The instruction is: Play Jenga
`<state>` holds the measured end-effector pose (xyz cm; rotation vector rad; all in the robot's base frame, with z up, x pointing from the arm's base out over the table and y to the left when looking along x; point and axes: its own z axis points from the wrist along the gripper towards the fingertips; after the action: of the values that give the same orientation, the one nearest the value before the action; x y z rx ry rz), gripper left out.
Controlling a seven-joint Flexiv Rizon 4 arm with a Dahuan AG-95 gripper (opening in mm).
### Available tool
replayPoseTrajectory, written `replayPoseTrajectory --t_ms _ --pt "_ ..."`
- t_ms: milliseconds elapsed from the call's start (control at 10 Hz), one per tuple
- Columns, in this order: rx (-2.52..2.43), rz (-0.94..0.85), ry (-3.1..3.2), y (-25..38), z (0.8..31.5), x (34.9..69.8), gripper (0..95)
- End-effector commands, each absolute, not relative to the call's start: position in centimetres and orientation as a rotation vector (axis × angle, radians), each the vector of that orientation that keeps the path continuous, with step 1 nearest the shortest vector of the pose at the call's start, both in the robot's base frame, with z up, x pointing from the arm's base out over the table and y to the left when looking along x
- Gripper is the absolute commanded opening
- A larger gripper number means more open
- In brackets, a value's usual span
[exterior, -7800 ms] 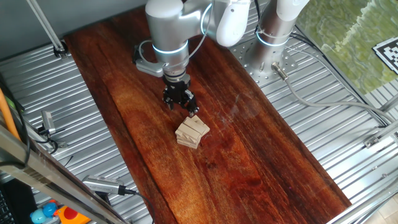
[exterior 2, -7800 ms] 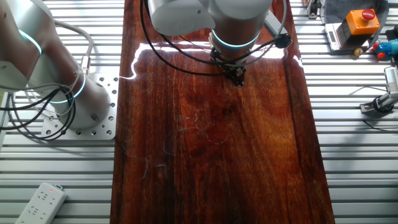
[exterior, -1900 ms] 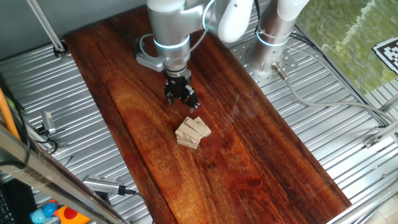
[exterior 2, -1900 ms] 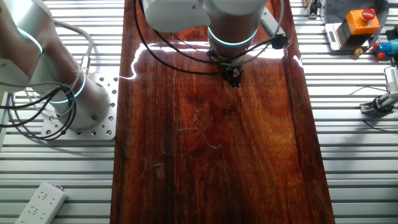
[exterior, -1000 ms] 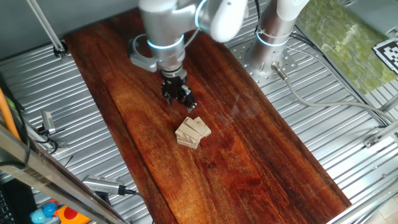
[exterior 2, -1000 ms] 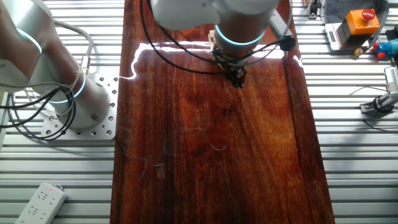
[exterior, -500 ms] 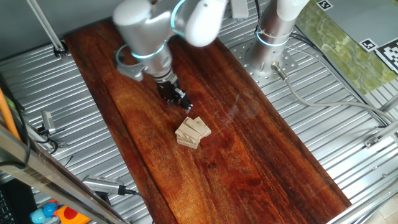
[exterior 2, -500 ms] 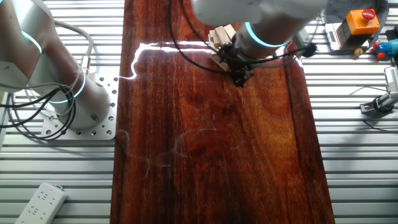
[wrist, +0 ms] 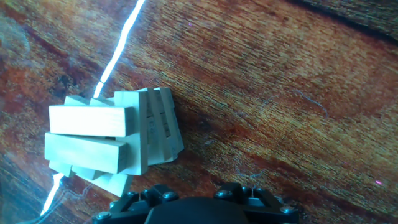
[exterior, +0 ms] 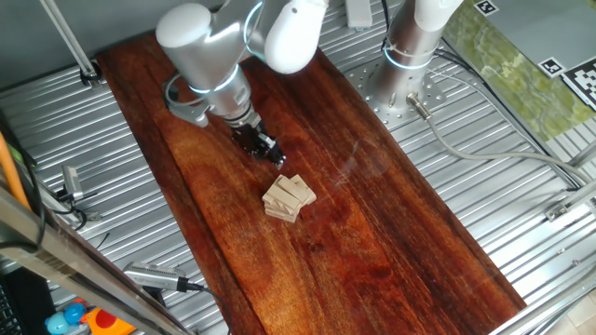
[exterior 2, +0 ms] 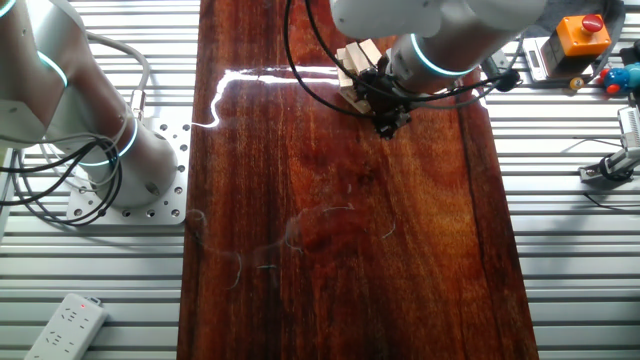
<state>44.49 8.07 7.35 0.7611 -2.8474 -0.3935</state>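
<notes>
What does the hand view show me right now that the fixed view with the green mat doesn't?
Only the hand view shows the Jenga stack close up: crossed layers, end faces of separate blocks, a bright light streak beside it.

Only the fixed view shows the arm leaning over the dark wood board, the gripper near the stack but apart from it, and the grooved metal table.

Both show the stack resting on the board, with nothing held; the jaws stand partly open.

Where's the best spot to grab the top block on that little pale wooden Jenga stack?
Probably by the two long faces of a top block of the pale wooden Jenga stack, coming from above: the end effector sits beside it, and the top blocks lie flat, side by side.
</notes>
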Motion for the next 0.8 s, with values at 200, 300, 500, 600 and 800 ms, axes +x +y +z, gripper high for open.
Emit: replayPoseTrajectory --t_ms 200,300,500,600,800 --pt "0.774 -0.383 -2.852 8.15 7.55 44.57 57.0" --pt "0.811 -0.383 -2.846 8.14 7.52 44.58 57.0" --pt "0.880 -0.397 -2.831 8.10 7.24 44.68 57.0" --pt "0.892 -0.412 -2.828 8.08 7.08 44.73 57.0" --pt "0.930 -0.429 -2.812 8.07 7.02 44.76 57.0"
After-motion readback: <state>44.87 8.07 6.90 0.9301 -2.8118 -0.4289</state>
